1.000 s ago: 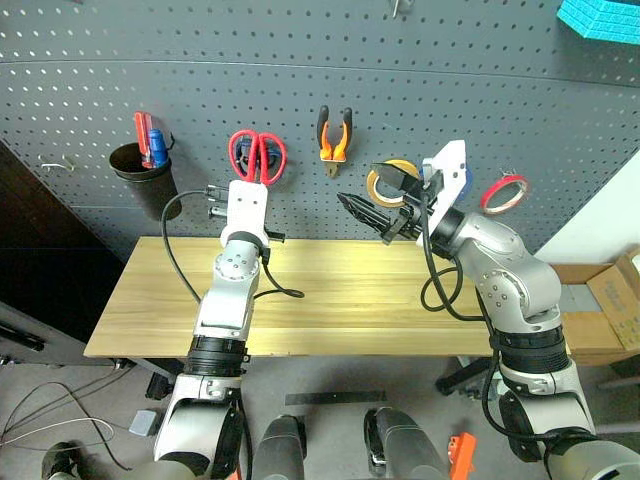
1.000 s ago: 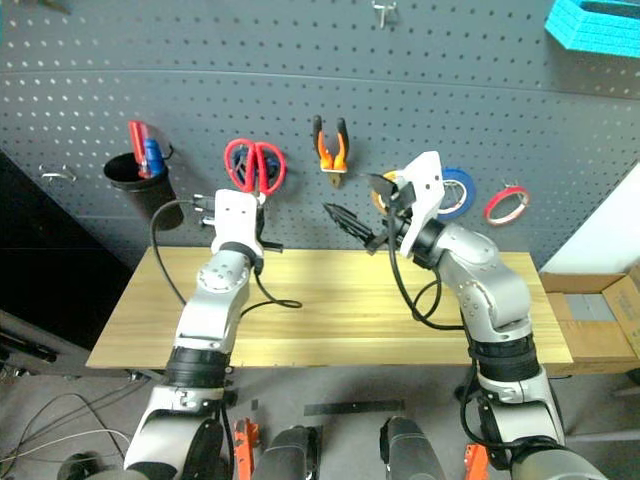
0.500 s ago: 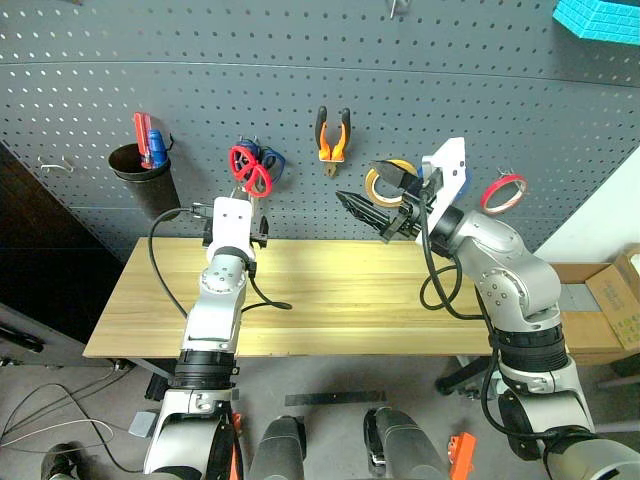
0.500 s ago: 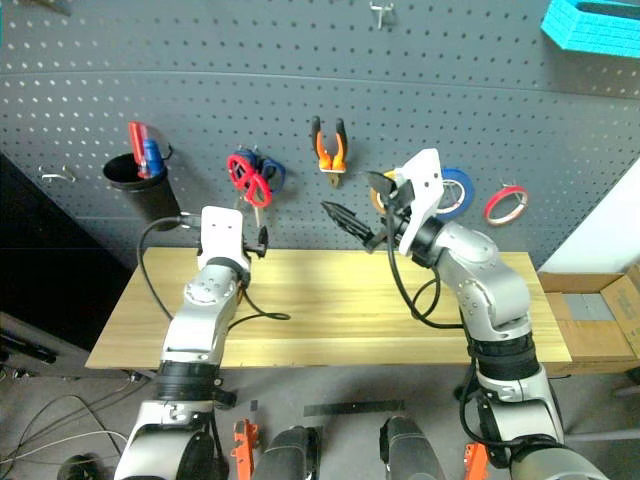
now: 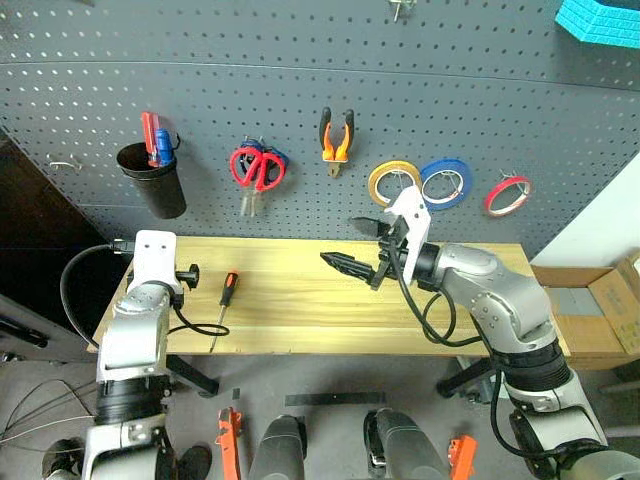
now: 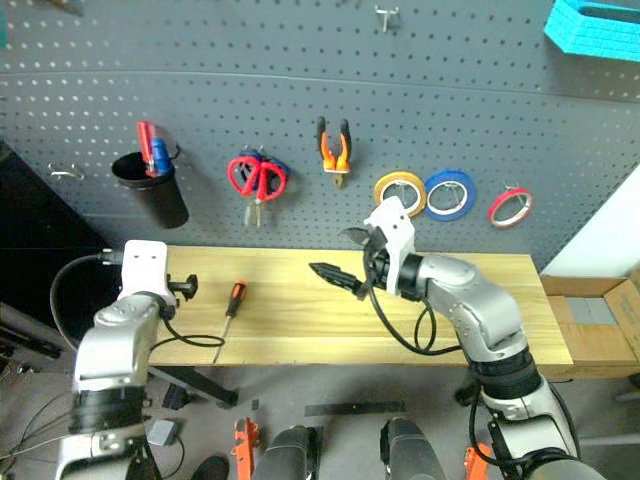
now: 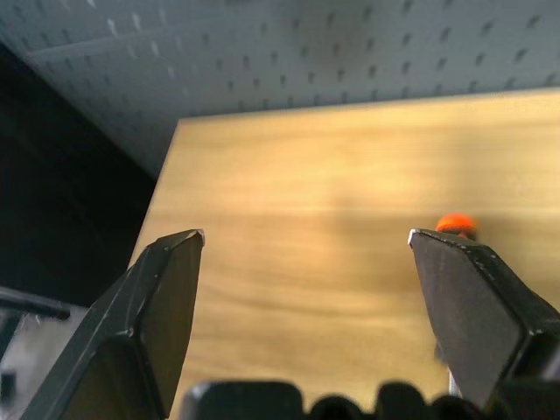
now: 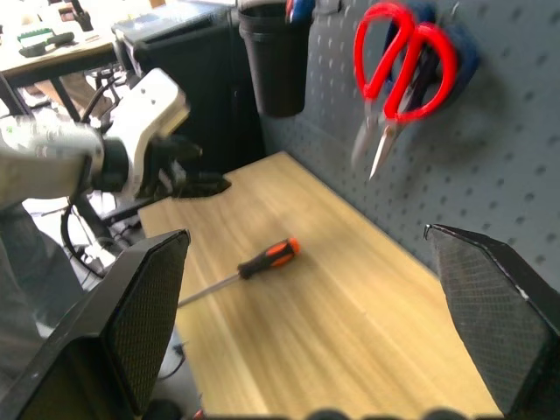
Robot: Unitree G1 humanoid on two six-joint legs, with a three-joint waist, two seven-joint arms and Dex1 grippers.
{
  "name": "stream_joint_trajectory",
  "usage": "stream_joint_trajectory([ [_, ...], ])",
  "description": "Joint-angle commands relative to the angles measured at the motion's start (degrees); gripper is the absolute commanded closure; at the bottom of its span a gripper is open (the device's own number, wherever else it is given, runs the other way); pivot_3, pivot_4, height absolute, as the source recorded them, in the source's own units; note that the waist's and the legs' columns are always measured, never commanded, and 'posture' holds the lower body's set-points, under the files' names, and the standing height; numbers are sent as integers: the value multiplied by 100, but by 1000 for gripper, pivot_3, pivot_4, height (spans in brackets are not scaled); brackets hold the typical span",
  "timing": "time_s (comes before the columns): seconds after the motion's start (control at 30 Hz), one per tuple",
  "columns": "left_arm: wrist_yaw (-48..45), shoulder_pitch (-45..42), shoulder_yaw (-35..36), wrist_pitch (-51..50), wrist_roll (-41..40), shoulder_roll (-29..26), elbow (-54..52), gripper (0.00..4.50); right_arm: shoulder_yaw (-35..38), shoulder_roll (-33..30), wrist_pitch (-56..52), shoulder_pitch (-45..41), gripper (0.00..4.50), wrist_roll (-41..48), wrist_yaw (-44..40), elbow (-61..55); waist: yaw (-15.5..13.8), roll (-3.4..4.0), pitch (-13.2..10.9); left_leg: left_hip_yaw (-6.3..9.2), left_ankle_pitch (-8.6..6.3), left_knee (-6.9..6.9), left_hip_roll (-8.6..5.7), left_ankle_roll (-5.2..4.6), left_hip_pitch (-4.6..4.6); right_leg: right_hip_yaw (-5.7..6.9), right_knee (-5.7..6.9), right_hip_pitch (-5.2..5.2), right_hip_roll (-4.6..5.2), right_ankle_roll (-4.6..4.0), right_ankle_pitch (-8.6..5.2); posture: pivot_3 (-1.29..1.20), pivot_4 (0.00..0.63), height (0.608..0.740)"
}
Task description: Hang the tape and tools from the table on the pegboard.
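Red-handled scissors (image 5: 258, 168) hang on the pegboard (image 5: 300, 60), in front of a blue-handled pair. To their right hang the orange-and-black pliers (image 5: 335, 135), and the red tape (image 5: 507, 195) hangs at the far right. A small screwdriver with an orange-and-black handle (image 5: 228, 288) lies on the left part of the table (image 5: 300, 315). My left gripper (image 7: 306, 234) is open over the table's left end, the orange handle (image 7: 455, 224) just beside one finger. My right gripper (image 5: 337, 240) hovers open above the table's middle, holding nothing.
A black cup (image 5: 150, 180) with a red and a blue tool hangs at the pegboard's left. A yellow roll (image 5: 392, 183) and a blue roll (image 5: 445, 183) hang between pliers and red tape. A turquoise basket (image 5: 600, 20) sits top right, a cardboard box (image 5: 610, 300) beyond the table's right end.
My left gripper opened and let go of the red scissors, which stay on the pegboard. It swung left and down to the table's left end, uncovering the screwdriver. The right gripper sank a little.
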State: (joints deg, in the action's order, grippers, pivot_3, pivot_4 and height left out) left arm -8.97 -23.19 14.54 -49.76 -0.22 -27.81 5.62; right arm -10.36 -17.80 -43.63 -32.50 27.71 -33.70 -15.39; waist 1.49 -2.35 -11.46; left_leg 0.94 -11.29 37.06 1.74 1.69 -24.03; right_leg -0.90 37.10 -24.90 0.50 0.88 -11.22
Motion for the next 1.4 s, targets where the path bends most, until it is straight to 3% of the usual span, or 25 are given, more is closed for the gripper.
stream_joint_trajectory([
  [0.03, -531, -466, -217, -487, -251, -178, 555, 476, 42, 24, -140, 17, 0, 27, 117, -324, 1, 0, -10, 0, 0, 0, 0, 0, 3, -1, -2, 3, 0, 0, 0, -15, 232, 740],
  [0.27, -1170, -811, -822, -771, -333, -357, 1294, 476, 80, 31, -486, 163, 0, 163, 241, -643, 27, 5, -82, 1, -1, -23, 4, -1, 12, 1, 0, -1, 0, -31, -23, -19, 270, 740],
  [0.53, -1171, -1052, -941, -739, -280, -486, 1924, 476, 223, 111, -758, 281, 0, 348, 372, -941, 33, 4, -314, 18, -1, -37, 15, -2, -3, 10, 12, -26, -9, -25, -22, -31, 307, 740],
  [1.07, -1196, -2025, -1121, 467, -163, -268, 3938, 476, 221, 136, -931, 332, 0, 450, 529, -1117, 33, 0, -403, 22, -1, -35, 9, -1, -39, 20, -9, -45, -3, -9, -18, -45, 303, 740],
  [1.4, -1175, -2573, -1297, 677, -21, -120, 5041, 476, 176, 83, -934, 347, 0, 373, 559, -1091, 35, -3, -453, 25, -1, -33, 7, -1, -76, 23, -9, -76, -2, 1, -18, -47, 309, 740],
])
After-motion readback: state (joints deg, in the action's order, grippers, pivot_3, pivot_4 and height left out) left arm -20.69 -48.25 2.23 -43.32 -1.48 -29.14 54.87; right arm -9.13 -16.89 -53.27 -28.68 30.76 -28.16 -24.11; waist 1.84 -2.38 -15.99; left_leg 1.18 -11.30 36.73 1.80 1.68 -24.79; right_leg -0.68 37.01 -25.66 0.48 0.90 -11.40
